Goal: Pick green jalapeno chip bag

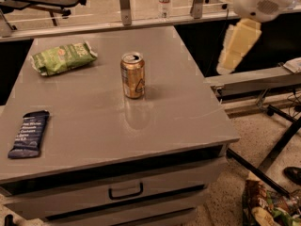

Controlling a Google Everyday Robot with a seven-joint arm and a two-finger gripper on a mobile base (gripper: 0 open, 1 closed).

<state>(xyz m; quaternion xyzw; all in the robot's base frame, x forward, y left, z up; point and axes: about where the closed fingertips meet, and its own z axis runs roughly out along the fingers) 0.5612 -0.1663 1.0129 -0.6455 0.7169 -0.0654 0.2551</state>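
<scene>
Green jalapeno chip bag [63, 58] far-left on table [183, 102], gripper [236, 46] beyond right edge

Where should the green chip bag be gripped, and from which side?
Probably across its narrow middle, from above: the green chip bag lies flat on the table, long side running left to right. The gripper hangs beyond the table's right edge.

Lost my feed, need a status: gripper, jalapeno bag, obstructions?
Gripper high, right of the table. Green jalapeno chip bag untouched, far-left corner. Can stands roughly between them.
</scene>
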